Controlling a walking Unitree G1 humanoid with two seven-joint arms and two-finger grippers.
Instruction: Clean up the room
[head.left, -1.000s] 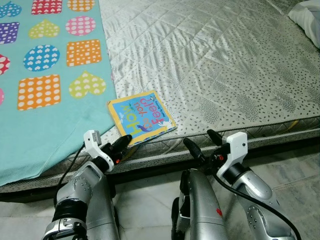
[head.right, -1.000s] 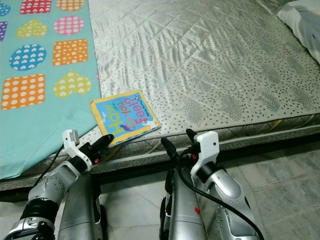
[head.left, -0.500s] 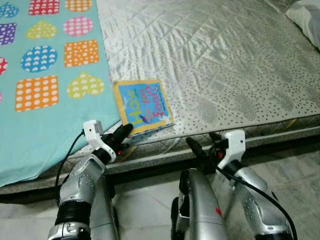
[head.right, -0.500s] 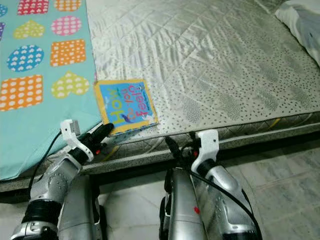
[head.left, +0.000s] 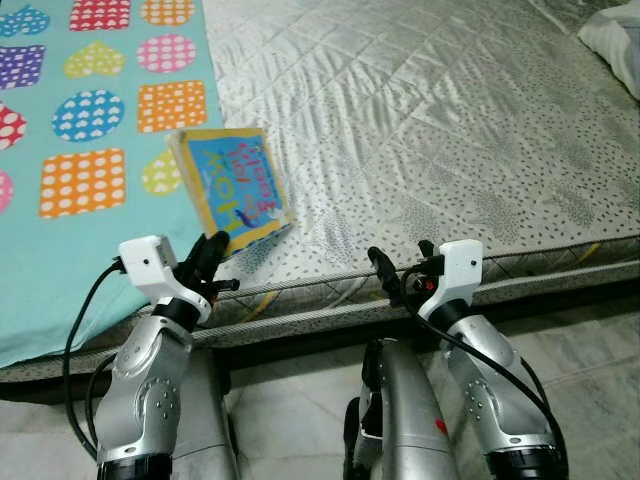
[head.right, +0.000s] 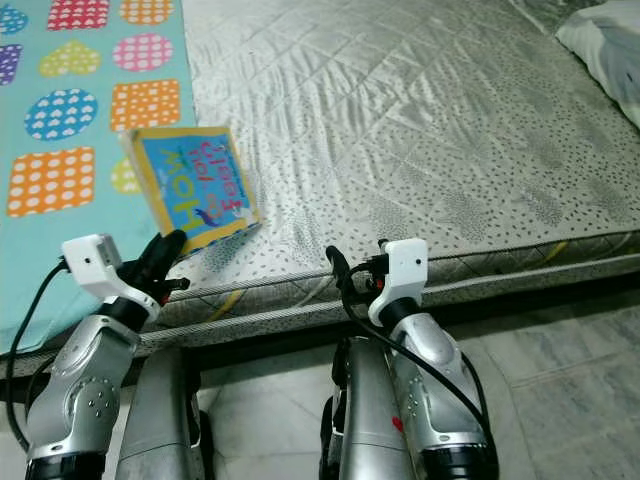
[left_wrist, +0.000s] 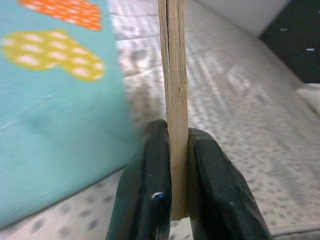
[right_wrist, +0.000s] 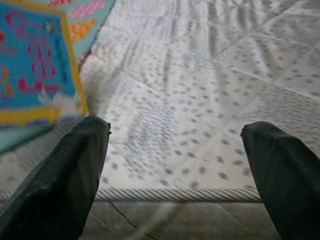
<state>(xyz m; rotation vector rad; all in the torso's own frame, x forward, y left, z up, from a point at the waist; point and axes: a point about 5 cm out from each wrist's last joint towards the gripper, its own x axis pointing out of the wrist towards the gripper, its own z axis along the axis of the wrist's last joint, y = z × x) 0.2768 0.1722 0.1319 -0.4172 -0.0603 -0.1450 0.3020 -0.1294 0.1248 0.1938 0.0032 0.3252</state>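
Your left end effector (head.left: 213, 258) is clamped on the lower edge of the blue-and-yellow book (head.left: 232, 187), tilting it up off the bed (head.left: 420, 120) at centre left of the frame, beside the teal patterned blanket (head.left: 90, 150). Your right end effector (head.left: 398, 268) hovers with fingers apart at the mattress edge, lower centre.

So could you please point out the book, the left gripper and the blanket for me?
book (head.left: 232, 187), left eye view, on its blue cover.
left gripper (left_wrist: 178, 165), left wrist view, between the fingertips clamping the book's edge.
blanket (head.left: 60, 250), left eye view, on a plain teal patch.
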